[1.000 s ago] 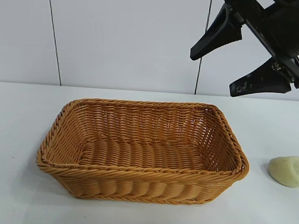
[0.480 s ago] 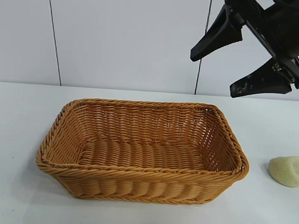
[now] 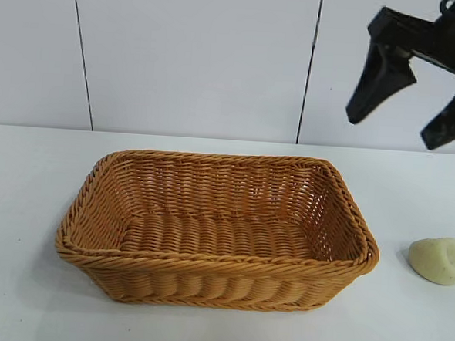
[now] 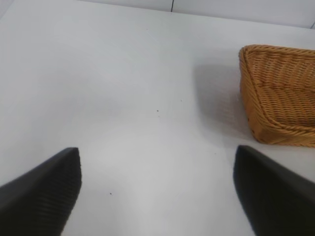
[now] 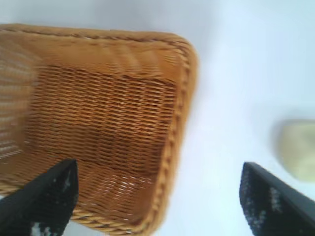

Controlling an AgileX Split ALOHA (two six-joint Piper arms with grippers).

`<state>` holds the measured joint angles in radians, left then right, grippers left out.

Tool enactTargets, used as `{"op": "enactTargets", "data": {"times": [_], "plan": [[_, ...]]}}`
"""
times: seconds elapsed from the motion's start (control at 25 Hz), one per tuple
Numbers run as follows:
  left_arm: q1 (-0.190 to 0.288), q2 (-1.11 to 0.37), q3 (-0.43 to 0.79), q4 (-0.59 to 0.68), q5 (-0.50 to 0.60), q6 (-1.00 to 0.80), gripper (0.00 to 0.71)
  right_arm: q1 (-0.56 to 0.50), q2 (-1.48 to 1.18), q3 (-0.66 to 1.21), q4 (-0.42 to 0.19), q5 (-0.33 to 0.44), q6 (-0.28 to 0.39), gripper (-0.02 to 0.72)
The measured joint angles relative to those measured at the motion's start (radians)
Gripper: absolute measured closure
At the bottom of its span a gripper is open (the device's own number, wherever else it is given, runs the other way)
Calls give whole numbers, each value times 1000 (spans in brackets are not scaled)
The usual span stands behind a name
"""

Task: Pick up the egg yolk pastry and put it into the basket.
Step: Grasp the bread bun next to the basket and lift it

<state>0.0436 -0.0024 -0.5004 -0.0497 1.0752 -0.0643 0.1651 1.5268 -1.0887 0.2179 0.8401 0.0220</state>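
The golden-brown wicker basket stands in the middle of the white table and is empty. It also shows in the right wrist view and a corner of it in the left wrist view. The pale yellow egg yolk pastry lies on the table to the right of the basket, and shows in the right wrist view. My right gripper is open and empty, high above the table, by the basket's near right corner. My left gripper is open and empty over bare table, left of the basket.
The white table runs to a pale panelled wall at the back.
My right gripper has swung to the right and turned, fingers now pointing more downward. The basket and pastry have not moved.
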Motion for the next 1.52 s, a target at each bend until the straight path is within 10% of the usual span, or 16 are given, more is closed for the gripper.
{"op": "enactTargets", "data": {"times": [0.16,0.92,1.08,1.28,1.52], "plan": [[0,0,0,0,1,0,99,-72,54,-3,-100,18,45,66],[0,0,0,0,3,1,99,-192,457,-6,-115,-138,48,80],[0,0,0,0,3,1,99,-192,463,-6,-115,-144,48,192],[0,0,0,0,3,1,99,-192,462,-8,-115,-138,48,512],[0,0,0,0,3,1,99,-192,399,-56,-115,-52,48,580]]}}
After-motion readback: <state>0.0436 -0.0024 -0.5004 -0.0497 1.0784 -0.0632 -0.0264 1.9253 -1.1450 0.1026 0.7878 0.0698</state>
